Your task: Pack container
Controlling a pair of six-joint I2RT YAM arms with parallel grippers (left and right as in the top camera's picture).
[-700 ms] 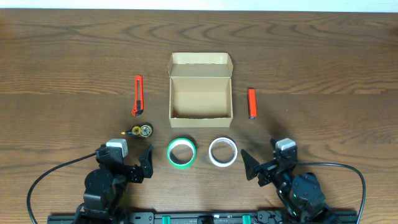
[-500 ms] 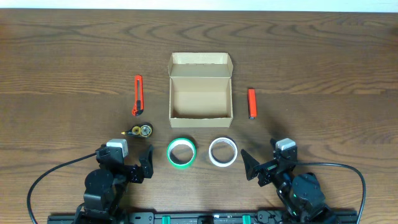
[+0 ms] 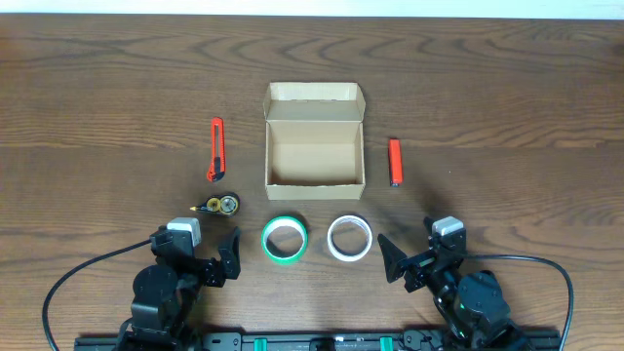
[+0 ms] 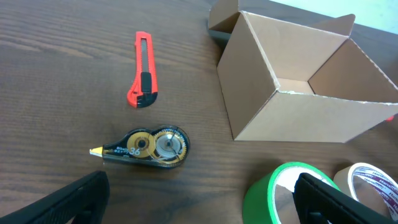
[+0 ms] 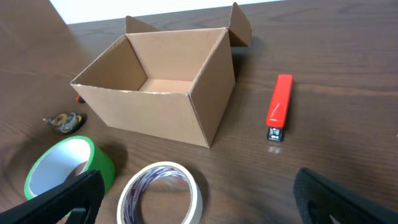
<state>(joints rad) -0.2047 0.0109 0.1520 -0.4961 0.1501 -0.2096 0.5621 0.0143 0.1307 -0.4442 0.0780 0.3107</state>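
The container is a tan cardboard box, open and empty, with its lid flap folded back; it also shows in the left wrist view and the right wrist view. A green tape roll and a white tape roll lie just in front of it. My left gripper is open and empty at the near left, with the green roll by its right finger. My right gripper is open and empty at the near right, with the white roll between its fingers' line of sight.
An orange box cutter and a correction tape dispenser lie left of the box. A red stapler lies right of it. The dark wooden table stretches around them.
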